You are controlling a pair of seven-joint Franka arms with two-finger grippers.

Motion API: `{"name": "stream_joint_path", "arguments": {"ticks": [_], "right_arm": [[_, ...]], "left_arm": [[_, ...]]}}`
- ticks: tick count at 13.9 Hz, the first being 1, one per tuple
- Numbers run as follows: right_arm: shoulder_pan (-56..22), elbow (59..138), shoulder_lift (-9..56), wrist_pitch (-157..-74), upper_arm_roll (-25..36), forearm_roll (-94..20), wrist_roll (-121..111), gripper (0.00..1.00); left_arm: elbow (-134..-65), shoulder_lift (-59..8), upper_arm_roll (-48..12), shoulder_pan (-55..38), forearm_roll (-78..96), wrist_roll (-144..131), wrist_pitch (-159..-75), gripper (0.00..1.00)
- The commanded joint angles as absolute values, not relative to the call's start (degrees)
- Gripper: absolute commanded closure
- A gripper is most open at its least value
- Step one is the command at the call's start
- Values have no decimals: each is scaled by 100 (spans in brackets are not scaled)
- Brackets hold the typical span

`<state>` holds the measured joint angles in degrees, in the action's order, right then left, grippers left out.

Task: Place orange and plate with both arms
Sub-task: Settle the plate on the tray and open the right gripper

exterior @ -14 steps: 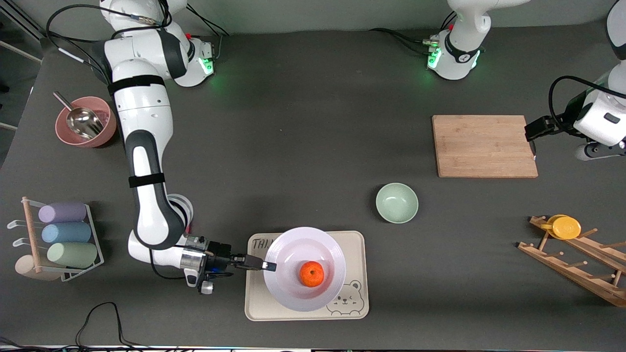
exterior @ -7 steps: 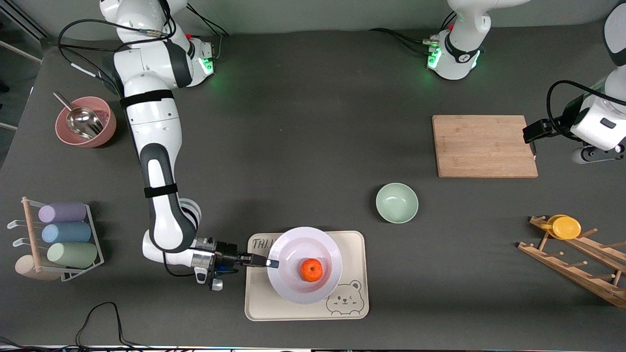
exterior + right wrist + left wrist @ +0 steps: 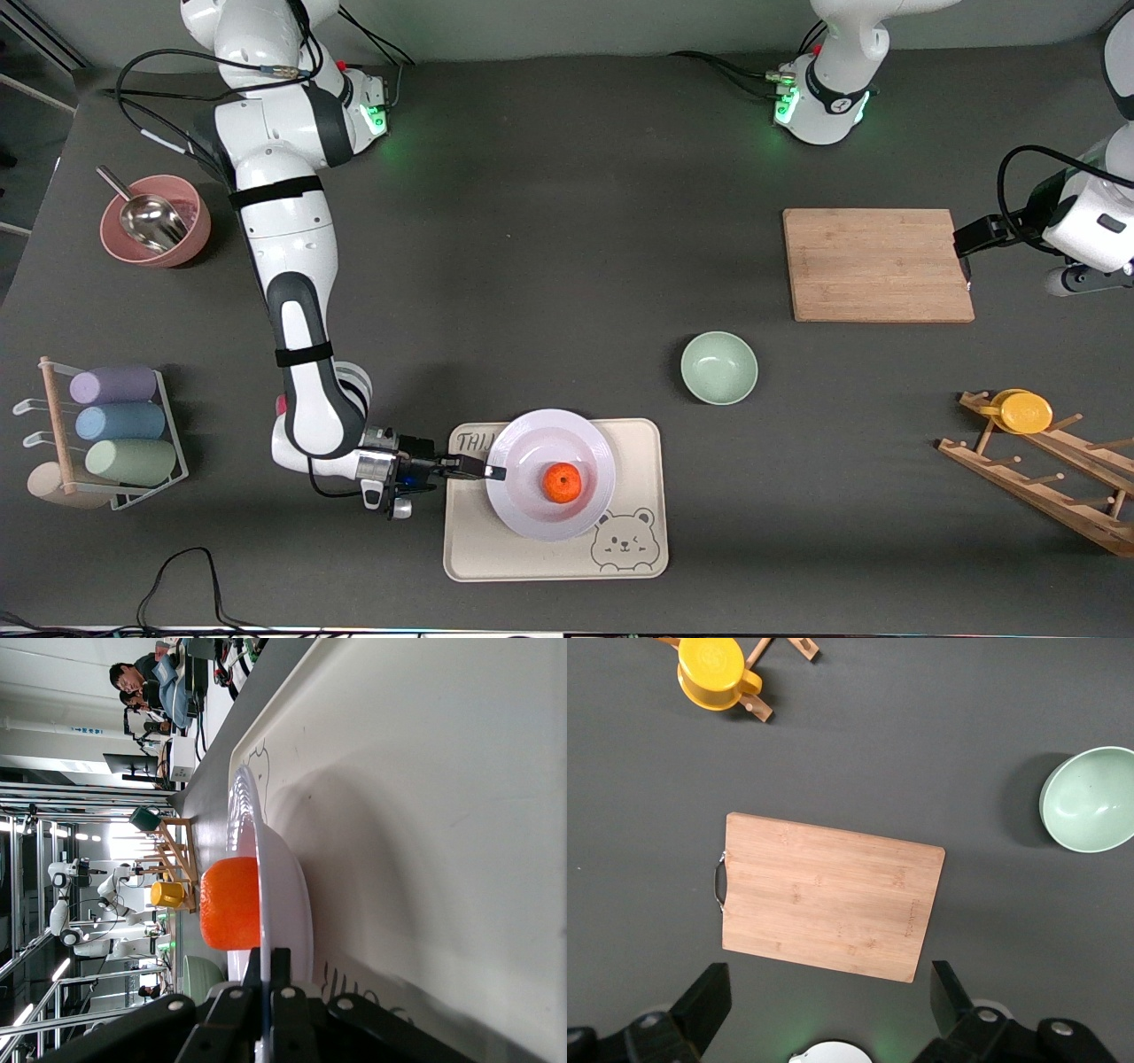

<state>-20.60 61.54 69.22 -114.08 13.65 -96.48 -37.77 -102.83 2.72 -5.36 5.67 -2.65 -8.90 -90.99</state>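
Left gripper (image 3: 828, 1014) jaws wide over wood board (image 3: 828, 896), w/ green bowl (image 3: 1090, 799) nearby.

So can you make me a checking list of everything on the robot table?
Surface: dark grey table.
Job's things: orange in the white plate, over the bear tray.
Clutter: green bowl, wooden board, pink bowl with scoop, rack of coloured cups, wooden rack with yellow cup.
Claws: right claw shut on the plate's rim; left claw open over the board, waiting.
Cables: black cable at the table's near edge.
Surroundings: people in the right wrist view.
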Motion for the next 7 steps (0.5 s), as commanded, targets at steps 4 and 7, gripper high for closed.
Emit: {"name": "stream_joint_path", "arguments": {"ticks": [4, 7], "right_arm": [[-2048, 6091, 6952, -11417, 1353, -9756, -3885, 19], [-2039, 6091, 6908, -11417, 1354, -9712, -3815, 18]], "left_arm": [[-10187, 290, -325, 492, -281, -914, -8859, 0], [-10187, 290, -316, 492, -281, -940, -8851, 0]]}}
